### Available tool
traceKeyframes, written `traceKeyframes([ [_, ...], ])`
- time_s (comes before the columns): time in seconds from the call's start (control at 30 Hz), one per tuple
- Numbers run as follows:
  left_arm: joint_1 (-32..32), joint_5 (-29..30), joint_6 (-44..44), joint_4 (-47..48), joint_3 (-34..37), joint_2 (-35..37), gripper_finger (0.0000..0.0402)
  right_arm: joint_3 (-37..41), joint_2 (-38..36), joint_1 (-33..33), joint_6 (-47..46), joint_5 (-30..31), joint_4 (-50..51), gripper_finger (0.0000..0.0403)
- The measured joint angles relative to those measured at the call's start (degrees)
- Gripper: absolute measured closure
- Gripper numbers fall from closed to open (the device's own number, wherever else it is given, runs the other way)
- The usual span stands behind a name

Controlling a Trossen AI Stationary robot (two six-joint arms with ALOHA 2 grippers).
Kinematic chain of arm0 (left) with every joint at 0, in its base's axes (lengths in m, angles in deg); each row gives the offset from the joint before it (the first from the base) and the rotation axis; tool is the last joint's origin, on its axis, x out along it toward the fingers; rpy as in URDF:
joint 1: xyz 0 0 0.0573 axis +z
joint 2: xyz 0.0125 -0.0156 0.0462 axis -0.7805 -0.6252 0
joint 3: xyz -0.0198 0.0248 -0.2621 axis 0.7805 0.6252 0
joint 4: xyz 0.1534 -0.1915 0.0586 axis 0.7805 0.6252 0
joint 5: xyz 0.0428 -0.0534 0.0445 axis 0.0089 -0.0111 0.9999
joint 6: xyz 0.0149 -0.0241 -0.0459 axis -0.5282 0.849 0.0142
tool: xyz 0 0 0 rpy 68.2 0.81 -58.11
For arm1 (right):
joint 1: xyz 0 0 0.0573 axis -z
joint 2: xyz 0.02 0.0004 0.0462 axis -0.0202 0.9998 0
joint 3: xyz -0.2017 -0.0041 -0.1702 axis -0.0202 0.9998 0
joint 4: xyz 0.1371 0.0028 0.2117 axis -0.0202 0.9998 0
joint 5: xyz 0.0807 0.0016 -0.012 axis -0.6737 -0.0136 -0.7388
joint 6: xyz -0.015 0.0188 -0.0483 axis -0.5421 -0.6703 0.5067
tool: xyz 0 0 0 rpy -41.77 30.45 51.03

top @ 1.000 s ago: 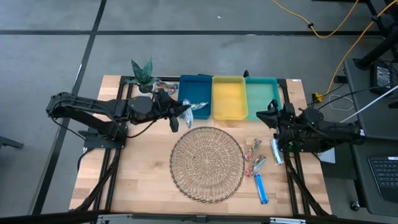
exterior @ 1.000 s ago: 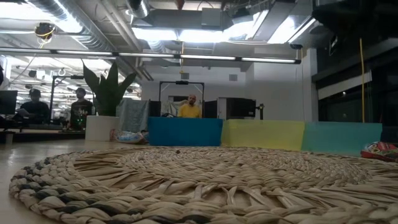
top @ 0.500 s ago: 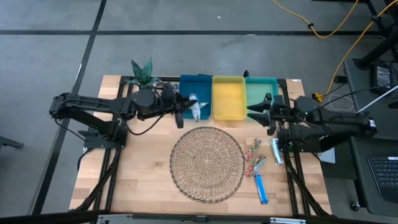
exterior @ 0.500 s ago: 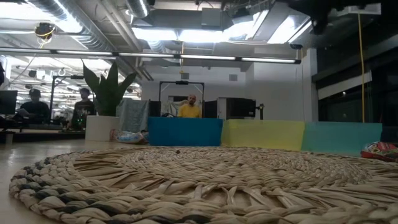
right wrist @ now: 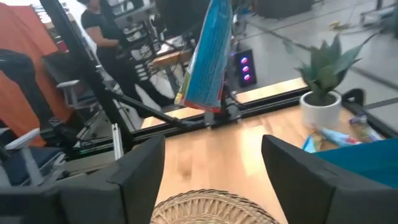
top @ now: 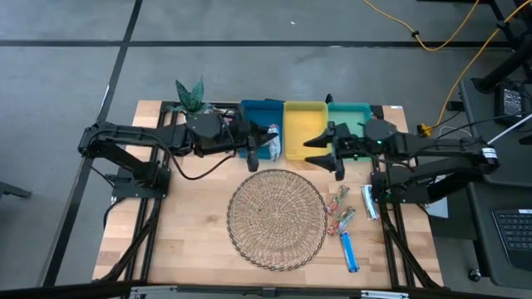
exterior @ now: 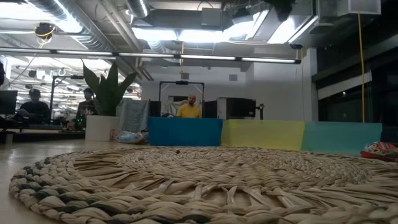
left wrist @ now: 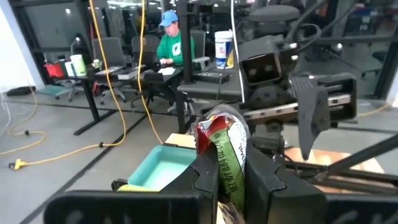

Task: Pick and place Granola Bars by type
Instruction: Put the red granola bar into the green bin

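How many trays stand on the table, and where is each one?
3, side by side along the table's far edge: the blue tray on the left, the yellow tray in the middle, the teal tray on the right. The arms partly cover them.

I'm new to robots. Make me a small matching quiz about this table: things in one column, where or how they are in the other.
Things:
1. left gripper
2. right gripper
3. wicker mat
4. potted plant

Places or states:
a. middle of the table
b. open
c. at a table corner, on the left arm's side
d. shut on a red-green bar

Pairs: 1-d, 2-b, 3-a, 4-c
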Motion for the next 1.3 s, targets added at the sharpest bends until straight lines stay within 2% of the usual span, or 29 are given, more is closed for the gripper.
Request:
traceKeyframes([
  [0.3, 0.00, -0.88, -0.75, 0.56, -1.46, -0.66, 0.0369, -2.66, 9.12, 2.89, -3.09, -10.95, -14.77, 0.0096],
  [0.57, -0.15, -0.87, -0.38, 0.46, -1.46, -0.66, 0.0368, -7.80, 16.16, 3.31, -2.74, -15.51, -15.72, 0.0096],
  [1.17, -2.31, -0.40, -0.53, -0.03, -1.46, -0.66, 0.0368, -16.68, 26.39, 3.68, 0.24, -16.75, -15.55, 0.0096],
  [1.3, -2.36, -0.40, -0.53, 0.03, -1.46, -0.66, 0.0368, -17.24, 27.11, 3.68, 0.26, -16.69, -15.60, 0.0109],
])
